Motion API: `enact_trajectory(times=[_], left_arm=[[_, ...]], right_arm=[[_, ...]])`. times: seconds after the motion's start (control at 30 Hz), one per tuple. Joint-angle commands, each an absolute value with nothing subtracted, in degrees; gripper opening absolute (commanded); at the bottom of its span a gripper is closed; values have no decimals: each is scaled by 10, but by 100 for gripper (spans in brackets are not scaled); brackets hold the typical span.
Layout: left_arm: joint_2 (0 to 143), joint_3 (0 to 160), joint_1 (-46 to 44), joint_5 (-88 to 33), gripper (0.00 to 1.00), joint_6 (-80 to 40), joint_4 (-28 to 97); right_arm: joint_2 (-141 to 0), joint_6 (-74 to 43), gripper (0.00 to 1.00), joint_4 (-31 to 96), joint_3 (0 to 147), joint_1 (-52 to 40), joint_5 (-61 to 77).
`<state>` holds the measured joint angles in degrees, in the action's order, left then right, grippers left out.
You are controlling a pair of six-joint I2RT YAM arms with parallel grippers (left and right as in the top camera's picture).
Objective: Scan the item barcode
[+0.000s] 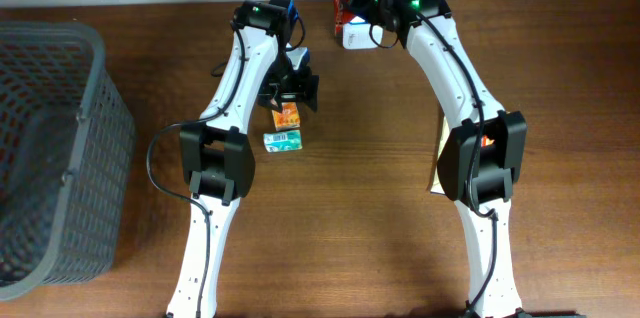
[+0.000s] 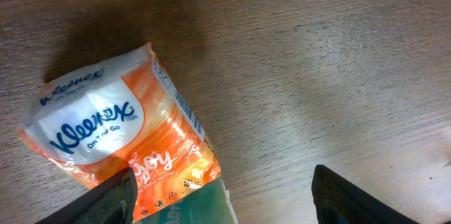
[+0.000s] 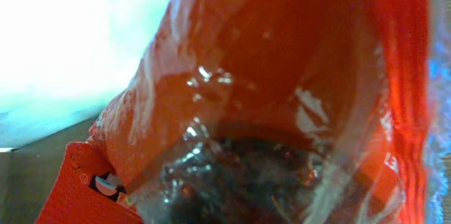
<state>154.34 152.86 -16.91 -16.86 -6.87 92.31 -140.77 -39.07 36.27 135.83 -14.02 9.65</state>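
Note:
A glossy red packet (image 3: 282,76) fills the right wrist view and hides the fingers. In the overhead view the red and white packet (image 1: 350,20) is held up above the table's far edge, with my right gripper (image 1: 375,3) shut on its film. No barcode shows on it. My left gripper (image 1: 290,86) hovers open over an orange Kleenex tissue pack (image 2: 113,136). One black finger (image 2: 106,199) stands at the pack's lower edge and the other finger (image 2: 352,199) is over bare wood. A green pack (image 2: 201,206) lies under the orange one.
A grey mesh basket (image 1: 95,128) stands at the left side of the table. The green pack (image 1: 283,139) shows a white label on top. A flat beige item (image 1: 438,158) lies partly under the right arm. The table's far edge runs just behind the red packet.

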Motion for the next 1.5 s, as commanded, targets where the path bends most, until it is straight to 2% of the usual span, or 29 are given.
enact_trajectory(times=[0.0,0.1,0.17,0.27,0.33,0.43,0.47,0.5,0.57,0.6,0.63,0.7,0.83,0.9,1.0,1.03,1.07,1.13,1.2,1.3,1.47], left_arm=[[1548,1537,-167,-165,78,-68,922],[1548,1537,-167,-165,78,-68,922],[1548,1537,-167,-165,78,-68,922],[1548,1537,-167,-165,78,-68,922],[1548,1537,-168,-165,78,-68,922],[1548,1537,-168,-165,78,-68,922],[1548,1537,-168,-165,79,-68,922],[1548,1537,-168,-165,78,-68,923],[1548,1537,-168,-167,79,-68,920],[1548,1537,-168,-167,79,-68,918],[1548,1537,-168,-167,78,-68,919],[1544,1551,-165,-167,78,-68,934],[1459,1636,-144,-169,79,-68,967],[1400,1637,-145,-167,87,-68,967],[1338,1633,-145,-167,89,-68,967],[1303,1620,-145,-167,90,-68,967],[1281,1603,-145,-166,90,-68,967],[1225,1527,-145,-164,93,-67,967],[1168,1420,-145,-111,94,-68,967],[1163,1383,-146,-113,95,-68,967],[1163,1320,-146,-113,98,-68,939]], right_arm=[[-1367,-395,4,389,1357,-103,105],[-1327,-395,4,451,1357,-27,105],[-1323,-395,4,521,1357,61,101],[-1324,-395,4,632,1356,176,20],[-1328,-394,4,697,1352,255,-105],[-1336,-377,4,707,1334,340,-142],[-1336,-365,8,688,1323,367,-142],[-1336,-338,17,674,1320,386,-142],[-1336,-329,66,672,1319,408,-134],[-1336,-304,80,672,1319,409,-123],[-1336,-302,89,677,1319,409,-123],[-1324,-302,98,700,1319,409,-123],[-1199,-302,99,755,1320,408,-98],[-1121,-302,99,821,1320,406,33],[-1076,-302,99,956,1319,379,105],[-1064,-160,98,973,1298,344,169],[-1052,-125,99,973,1258,311,207],[-1048,-125,99,973,1191,251,210],[-1048,-124,99,964,1151,205,204],[-1018,-109,98,973,1145,166,192],[-833,-110,98,971,1104,124,119]])
